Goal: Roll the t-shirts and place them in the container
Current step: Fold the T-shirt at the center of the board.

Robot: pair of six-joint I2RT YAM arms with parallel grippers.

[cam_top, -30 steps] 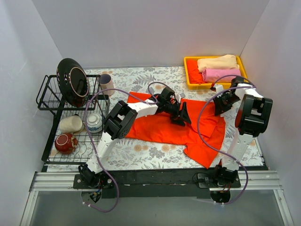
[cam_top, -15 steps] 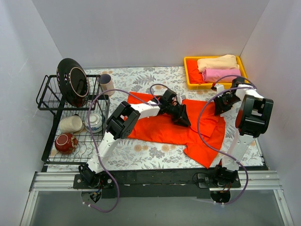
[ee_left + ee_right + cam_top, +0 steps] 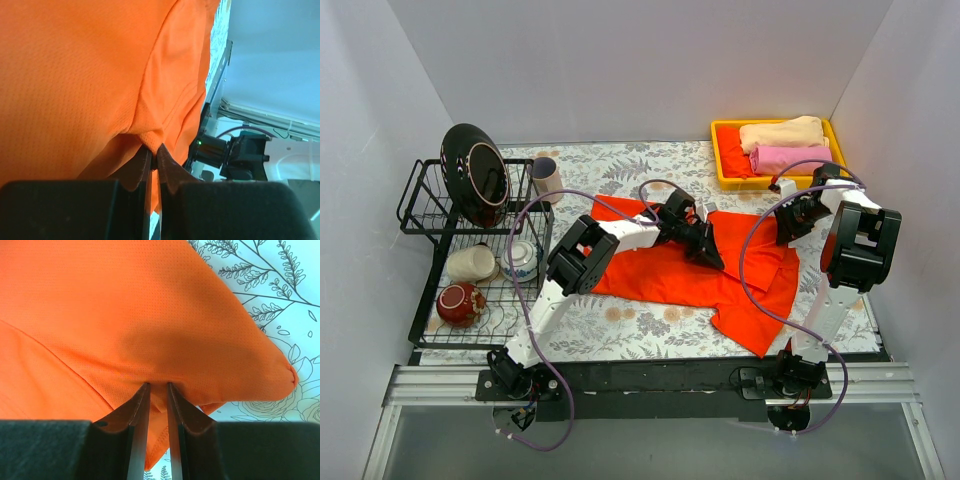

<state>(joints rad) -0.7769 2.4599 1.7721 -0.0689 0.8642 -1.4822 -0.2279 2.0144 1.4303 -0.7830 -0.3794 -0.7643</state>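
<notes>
1. On the left of the action, the left pincer (image 3: 705,245) reaches over the middle of the worktop (image 3: 620,165). It is clamped shut on a pinched-up fold of the orange-red t-shirt (image 3: 660,275). The left wrist view shows cloth caught right between the tips.
2. The t-shirt lies spread and rumpled across the centre of the worktop, one corner trailing toward the near edge. There is no roll in it yet.
3. Over to the right, the right pincer (image 3: 790,225) sits at the shirt's right edge. It is part open around a fold close to a pointed corner, with cloth bunched between its tips.
4. This looks like the straightening or folding stage, ahead of any rolling. The next move calls for the left pincer to open and let go of the cloth, then close again. The thin fabric could slip out of either grip.
5. The worktop wears a leaf-and-flower print. A wire dish rack (image 3: 417,190) stands at the far left, holding a dark plate (image 3: 473,175) on edge and some cups.
6. At the back right, a yellow tray (image 3: 716,140) holds an orange-red bundle (image 3: 732,158), a beige bundle (image 3: 780,133) and a pink bundle (image 3: 788,158).
7. Plain pale walls close in on three sides.
</notes>
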